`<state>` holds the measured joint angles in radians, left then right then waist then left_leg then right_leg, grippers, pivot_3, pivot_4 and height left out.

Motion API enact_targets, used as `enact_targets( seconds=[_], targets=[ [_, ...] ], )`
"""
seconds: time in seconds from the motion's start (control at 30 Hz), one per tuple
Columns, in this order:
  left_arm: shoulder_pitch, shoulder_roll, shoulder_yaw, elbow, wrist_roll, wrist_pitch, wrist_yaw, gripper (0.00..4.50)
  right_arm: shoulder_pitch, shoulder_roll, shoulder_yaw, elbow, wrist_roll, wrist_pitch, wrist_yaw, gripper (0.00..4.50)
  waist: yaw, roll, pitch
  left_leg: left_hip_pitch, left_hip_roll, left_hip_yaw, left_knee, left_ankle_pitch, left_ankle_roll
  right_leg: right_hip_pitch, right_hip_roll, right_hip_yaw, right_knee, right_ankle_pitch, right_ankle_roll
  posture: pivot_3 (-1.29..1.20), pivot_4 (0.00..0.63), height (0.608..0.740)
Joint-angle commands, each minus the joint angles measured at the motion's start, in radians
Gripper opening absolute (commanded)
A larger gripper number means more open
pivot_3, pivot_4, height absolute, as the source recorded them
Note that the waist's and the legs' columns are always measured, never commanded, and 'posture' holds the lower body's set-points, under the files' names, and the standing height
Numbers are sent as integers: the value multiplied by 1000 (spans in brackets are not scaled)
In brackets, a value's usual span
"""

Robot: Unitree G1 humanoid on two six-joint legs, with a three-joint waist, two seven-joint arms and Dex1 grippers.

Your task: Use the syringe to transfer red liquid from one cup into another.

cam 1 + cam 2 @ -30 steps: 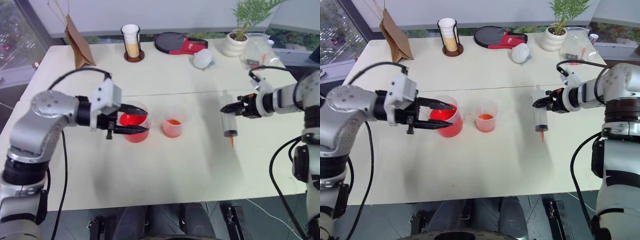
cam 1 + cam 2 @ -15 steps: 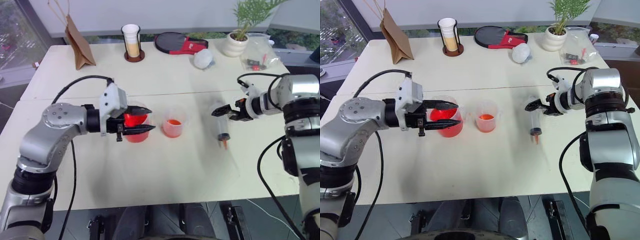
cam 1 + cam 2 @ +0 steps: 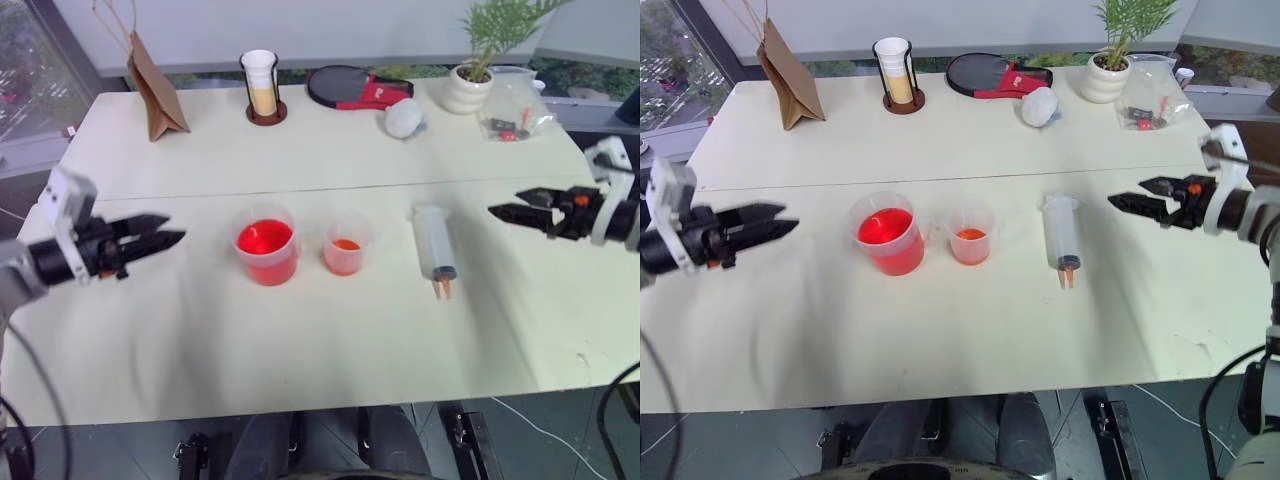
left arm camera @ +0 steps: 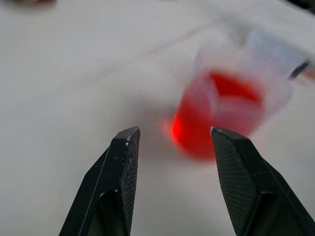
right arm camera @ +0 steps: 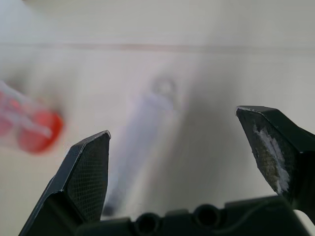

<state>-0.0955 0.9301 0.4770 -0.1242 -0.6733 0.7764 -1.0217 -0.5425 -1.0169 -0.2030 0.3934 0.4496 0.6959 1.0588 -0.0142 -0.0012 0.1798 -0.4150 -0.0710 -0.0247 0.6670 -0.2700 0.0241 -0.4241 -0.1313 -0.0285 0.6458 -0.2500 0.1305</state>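
Lying flat on the tabletop, the syringe points its orange tip toward the near edge, right of the small pale cup and the larger red beaker. Both hands hover wide of them, empty: left hand fingers parted, right hand spread wide. Farther back stands a potted plant.
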Motion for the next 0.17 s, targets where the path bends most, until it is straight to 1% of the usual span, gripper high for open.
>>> enact_targets(
  seconds=[0.03,0.17],
  targets=[
    [21,9,50,49,36,-82,-4,2333,5,31,-61,16,-6,-59,-53,4479,0,0,0,1,0,0,0,0,0,1,0,0,0,0,0,0,150,740],
    [12,-29,45,94,32,-117,19,2333,43,65,-61,41,-32,-103,-90,4479,4,1,0,6,0,-1,0,0,-1,6,-1,0,0,0,0,0,150,740]
  ],
)
